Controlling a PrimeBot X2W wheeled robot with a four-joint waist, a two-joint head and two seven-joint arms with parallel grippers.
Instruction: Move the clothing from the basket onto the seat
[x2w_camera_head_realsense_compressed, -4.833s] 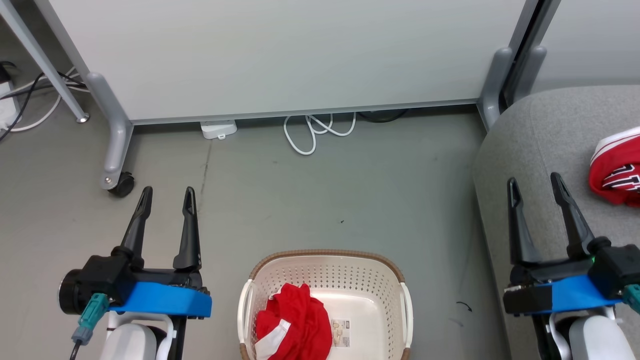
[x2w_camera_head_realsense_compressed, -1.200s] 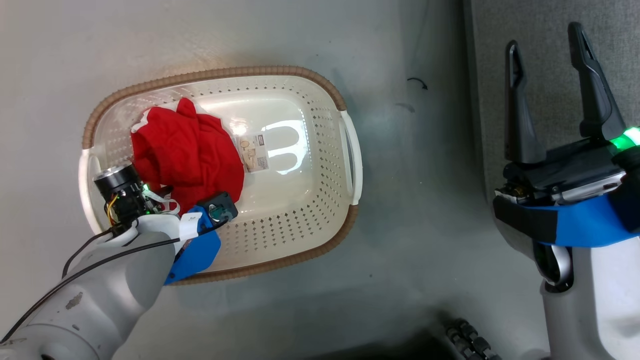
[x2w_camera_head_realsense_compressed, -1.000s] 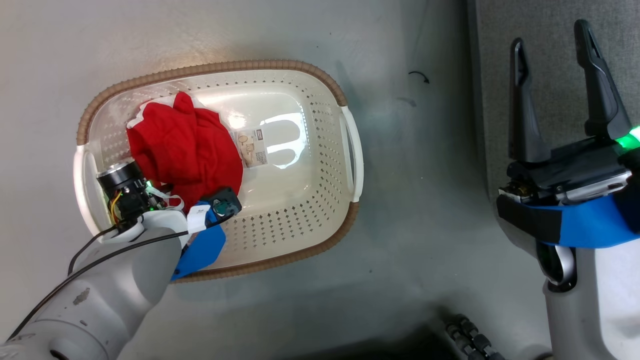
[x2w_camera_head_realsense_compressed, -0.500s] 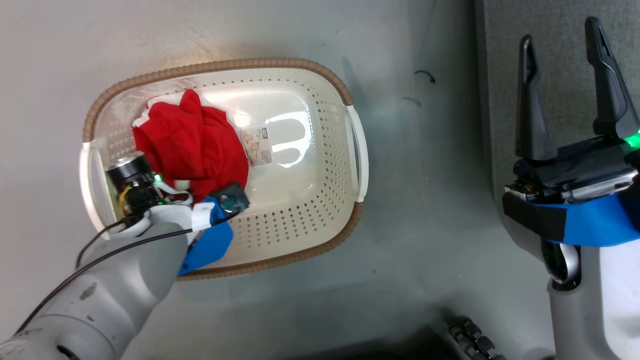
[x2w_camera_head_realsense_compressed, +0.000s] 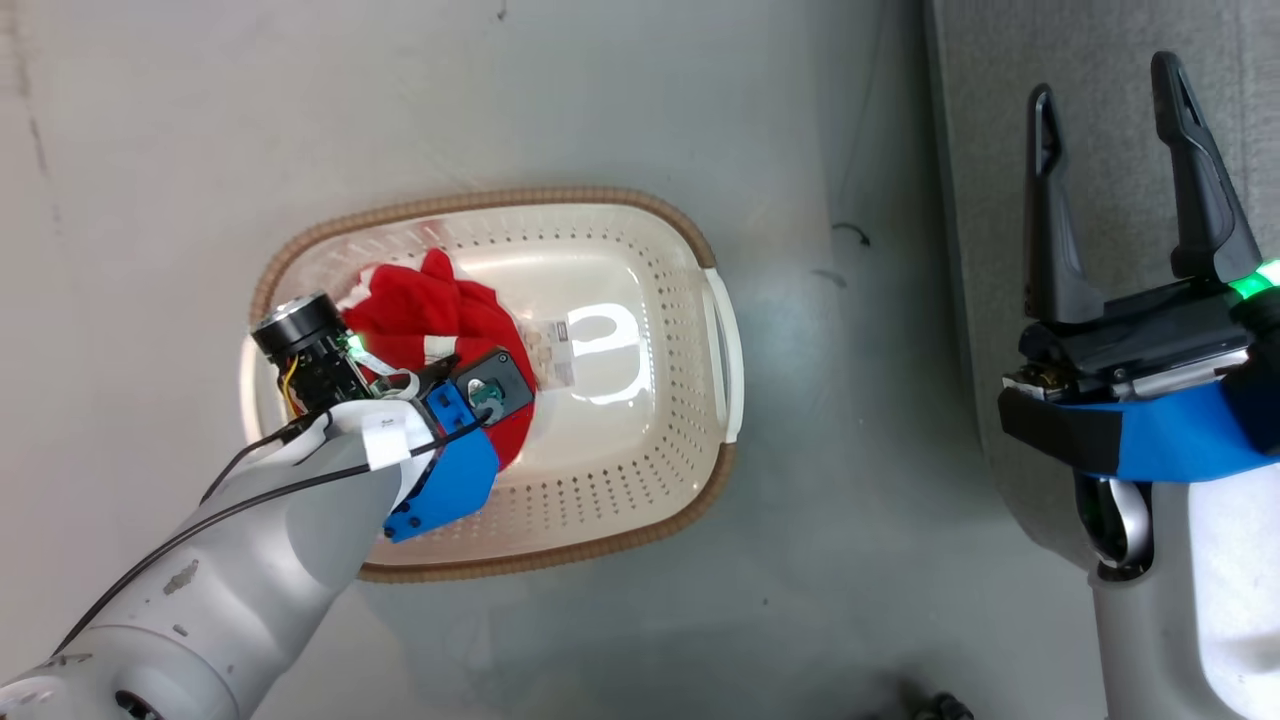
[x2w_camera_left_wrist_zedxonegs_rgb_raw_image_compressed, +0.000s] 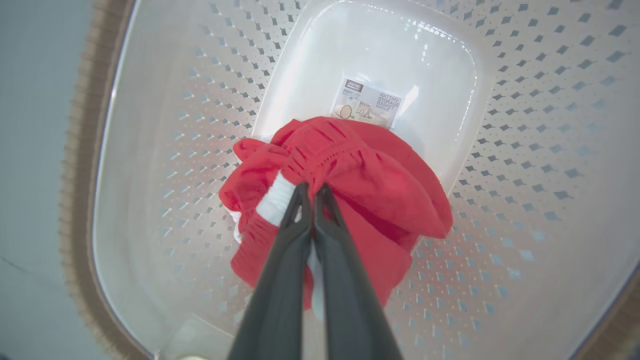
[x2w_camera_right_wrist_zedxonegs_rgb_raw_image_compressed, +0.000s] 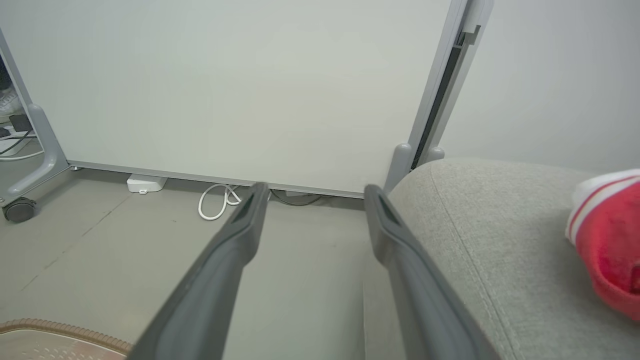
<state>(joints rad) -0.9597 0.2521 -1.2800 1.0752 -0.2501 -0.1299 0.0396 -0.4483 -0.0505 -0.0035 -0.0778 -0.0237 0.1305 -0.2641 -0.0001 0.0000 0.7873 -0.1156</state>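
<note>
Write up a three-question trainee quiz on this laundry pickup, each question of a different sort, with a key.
1. True or false: the left tool is shut on the red shorts inside the basket.
2. The right tool is: A) open and empty; B) shut on the basket's rim; C) carrying a towel.
3. Fill in: a red garment with white stripes lies on the grey ____.

Key: 1 true; 2 A; 3 seat.
</note>
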